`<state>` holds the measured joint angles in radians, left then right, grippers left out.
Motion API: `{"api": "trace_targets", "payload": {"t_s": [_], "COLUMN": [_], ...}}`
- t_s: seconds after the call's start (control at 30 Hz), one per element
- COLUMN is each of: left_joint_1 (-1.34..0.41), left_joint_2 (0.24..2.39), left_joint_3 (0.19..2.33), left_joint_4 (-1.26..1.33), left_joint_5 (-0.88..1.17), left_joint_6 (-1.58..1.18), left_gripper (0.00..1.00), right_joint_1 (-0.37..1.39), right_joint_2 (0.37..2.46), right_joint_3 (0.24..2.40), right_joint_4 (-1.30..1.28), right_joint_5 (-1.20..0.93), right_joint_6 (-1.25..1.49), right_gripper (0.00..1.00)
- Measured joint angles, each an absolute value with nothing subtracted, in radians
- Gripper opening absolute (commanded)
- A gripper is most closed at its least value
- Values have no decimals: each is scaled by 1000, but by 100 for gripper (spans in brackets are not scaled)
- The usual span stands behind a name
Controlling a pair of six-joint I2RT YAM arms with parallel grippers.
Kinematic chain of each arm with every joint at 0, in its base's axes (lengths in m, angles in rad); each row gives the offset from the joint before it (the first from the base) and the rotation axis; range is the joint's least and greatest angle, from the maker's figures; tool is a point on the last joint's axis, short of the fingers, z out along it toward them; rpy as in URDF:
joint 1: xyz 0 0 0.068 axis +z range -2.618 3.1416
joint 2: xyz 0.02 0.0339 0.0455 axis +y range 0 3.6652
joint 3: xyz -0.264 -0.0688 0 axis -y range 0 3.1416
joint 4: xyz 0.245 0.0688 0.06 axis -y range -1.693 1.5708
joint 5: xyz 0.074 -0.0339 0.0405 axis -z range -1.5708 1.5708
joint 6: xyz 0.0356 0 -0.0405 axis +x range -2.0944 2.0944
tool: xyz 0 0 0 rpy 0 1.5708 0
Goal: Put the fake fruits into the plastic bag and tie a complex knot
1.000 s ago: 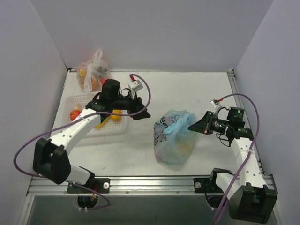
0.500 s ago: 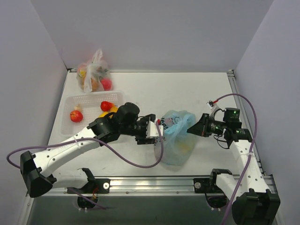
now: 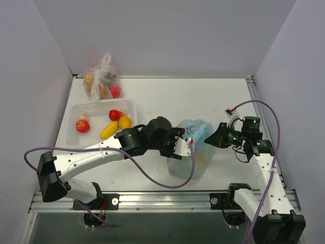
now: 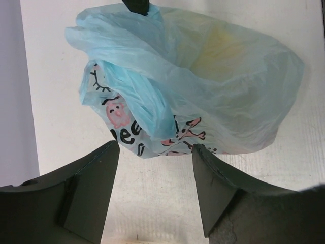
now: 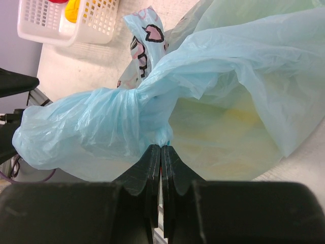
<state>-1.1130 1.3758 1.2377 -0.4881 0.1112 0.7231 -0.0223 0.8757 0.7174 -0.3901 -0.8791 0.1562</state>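
- The table (image 3: pixel 213 96) carried every item. The plastic bag (image 3: pixel 200 152) was found right of its middle, slumped on the surface between the two arms.
- A pale yellow shape (image 4: pixel 223 46) was seen through the bag's wall and judged to be fruit already loaded; its kind could not be determined.
- A white basket (image 3: pixel 94 108) was noted at the left, well apart from the bag. Five fake fruits (image 3: pixel 109 129) lay in it, in red, yellow and orange, so loading was judged incomplete.
- A clear-wrapped bundle (image 3: pixel 101 84) was noted at the far left corner and was not counted as part of the task.
- The left gripper (image 3: pixel 183 145) was found at the bag's left flank, jaws spread wide and nothing held. In its wrist view the bag lay straight ahead, with a twisted fold (image 4: pixel 147 101) of blue plastic hanging in line with the gap between the fingers.
- The right gripper (image 3: pixel 207 139) was found fully closed on a gathered band (image 5: pixel 91 122) of the bag at its right side. The band's long axis ran from the pinch away toward the left arm.
- The left gripper was judged the nearer to the free fold, so a grasp there would call for a short, straight advance.
- No finished knot could be made out.
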Motion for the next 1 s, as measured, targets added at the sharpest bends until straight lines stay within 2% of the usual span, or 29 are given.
{"api": "trace_targets", "payload": {"t_s": [0.53, 0.57, 0.6, 0.67, 0.7, 0.73, 0.77, 1.0], "left_joint_1": [-1155, -1157, -1157, -1157, -1157, -1157, -1157, -1132], "left_joint_2": [1478, 1484, 1490, 1501, 1505, 1509, 1510, 1496], "left_joint_3": [1316, 1316, 1316, 1316, 1316, 1316, 1316, 1309], "left_joint_4": [-459, -459, -459, -459, -459, -460, -460, -480], "left_joint_5": [80, 75, 69, 52, 44, 35, 26, -6], "left_joint_6": [740, 742, 744, 744, 745, 743, 744, 702], "left_gripper": [66, 64, 46, 26, 10, 3, 0, 0], "right_joint_1": [10, 12, 14, 14, 14, 15, 15, 14], "right_joint_2": [871, 871, 870, 869, 869, 869, 869, 859], "right_joint_3": [730, 730, 730, 730, 732, 735, 739, 773], "right_joint_4": [-411, -411, -412, -414, -418, -422, -428, -465], "right_joint_5": [-853, -852, -851, -845, -837, -824, -810, -665], "right_joint_6": [138, 136, 133, 127, 122, 115, 106, 11], "right_gripper": [0, 0, 0, 0, 0, 0, 0, 0]}}
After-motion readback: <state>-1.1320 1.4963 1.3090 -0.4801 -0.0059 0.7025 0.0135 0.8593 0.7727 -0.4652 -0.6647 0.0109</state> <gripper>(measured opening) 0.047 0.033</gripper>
